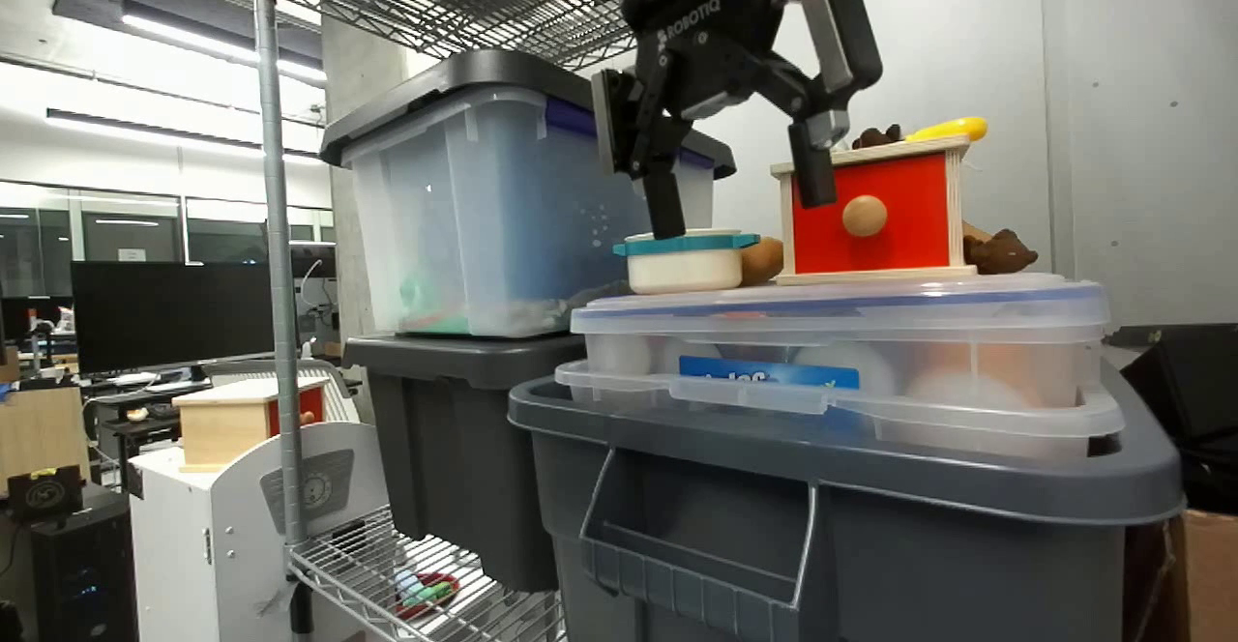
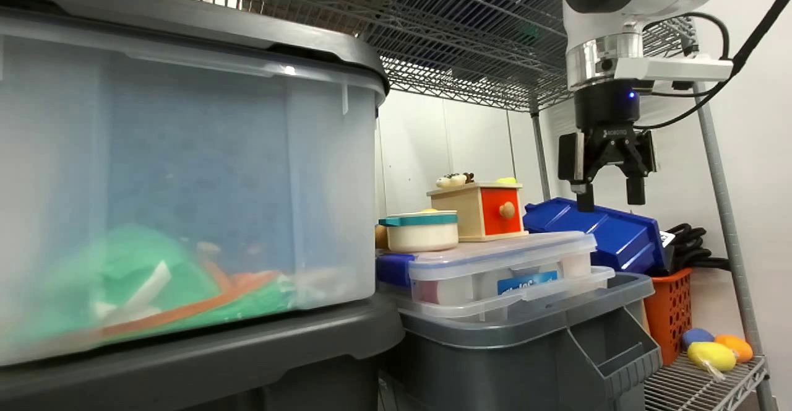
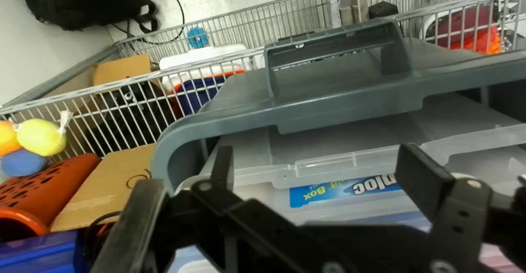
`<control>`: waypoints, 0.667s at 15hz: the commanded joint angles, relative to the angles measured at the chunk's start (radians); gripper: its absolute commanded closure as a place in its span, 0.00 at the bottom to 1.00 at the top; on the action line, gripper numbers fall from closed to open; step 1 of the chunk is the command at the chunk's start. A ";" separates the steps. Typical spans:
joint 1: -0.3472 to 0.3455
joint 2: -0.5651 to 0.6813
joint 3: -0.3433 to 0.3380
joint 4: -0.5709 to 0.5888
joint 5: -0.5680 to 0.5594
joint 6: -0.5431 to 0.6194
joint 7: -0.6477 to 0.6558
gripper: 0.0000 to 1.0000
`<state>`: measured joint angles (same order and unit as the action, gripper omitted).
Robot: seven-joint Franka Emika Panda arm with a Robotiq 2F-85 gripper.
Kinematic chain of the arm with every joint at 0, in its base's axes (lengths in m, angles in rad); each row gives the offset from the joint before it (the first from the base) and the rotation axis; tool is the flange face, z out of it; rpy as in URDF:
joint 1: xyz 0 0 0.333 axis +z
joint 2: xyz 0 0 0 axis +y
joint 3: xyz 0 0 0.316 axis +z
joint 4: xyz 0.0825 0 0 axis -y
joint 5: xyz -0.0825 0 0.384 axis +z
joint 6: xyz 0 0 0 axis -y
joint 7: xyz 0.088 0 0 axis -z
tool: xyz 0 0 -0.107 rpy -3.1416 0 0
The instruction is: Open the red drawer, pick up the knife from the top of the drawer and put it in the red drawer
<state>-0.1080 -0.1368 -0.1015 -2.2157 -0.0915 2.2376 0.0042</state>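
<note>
Wrist view: the end effector [image 3: 315, 162] stands with jaws wide apart. In an exterior view it partly hides the red drawer [image 1: 909, 241], closed and round-knobbed, on the clear plastic tub [image 1: 870, 328]. On the drawer's pale top lies the smooth yellow knife [image 1: 948, 130], rounded end showing past the edge; near it, a brown piece [image 1: 872, 138].

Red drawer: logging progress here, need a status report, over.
Gripper open, holding nothing. Red drawer shut. Yellow knife lying on top. Knob unobstructed in both exterior views.
</note>
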 commanded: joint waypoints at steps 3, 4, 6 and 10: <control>-0.010 0.092 -0.018 0.103 0.004 0.062 -0.056 0.00; -0.011 0.105 -0.020 0.122 0.004 0.072 -0.060 0.00; -0.013 0.126 -0.023 0.148 0.009 0.094 -0.067 0.00; -0.014 0.180 -0.024 0.200 0.017 0.137 -0.075 0.00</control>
<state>-0.1177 -0.0084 -0.1220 -2.0716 -0.0915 2.3440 -0.0424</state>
